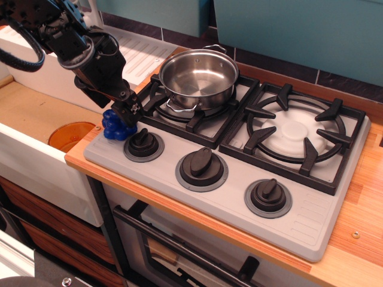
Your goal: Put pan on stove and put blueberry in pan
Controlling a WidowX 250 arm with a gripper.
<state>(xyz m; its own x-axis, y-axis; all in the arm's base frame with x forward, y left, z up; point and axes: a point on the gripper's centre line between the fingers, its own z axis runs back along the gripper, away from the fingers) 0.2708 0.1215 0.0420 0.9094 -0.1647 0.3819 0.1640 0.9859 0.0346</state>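
Observation:
The shiny steel pan (198, 78) stands empty on the left burner grate of the grey stove (299, 209). The deep-blue blueberry (115, 127) lies at the stove's left front corner, beside the leftmost black knob (143, 144). My gripper (128, 115) is directly above the blueberry. Its black fingertips reach the top right of the blueberry and hide part of it. The jaws look open and hold nothing. The arm (66, 36) comes in from the upper left.
The right burner grate (294, 133) carries nothing. Two more black knobs (201, 167) sit along the stove front. A white sink (36, 113) with an orange disc (70, 134) lies to the left. A teal wall stands behind.

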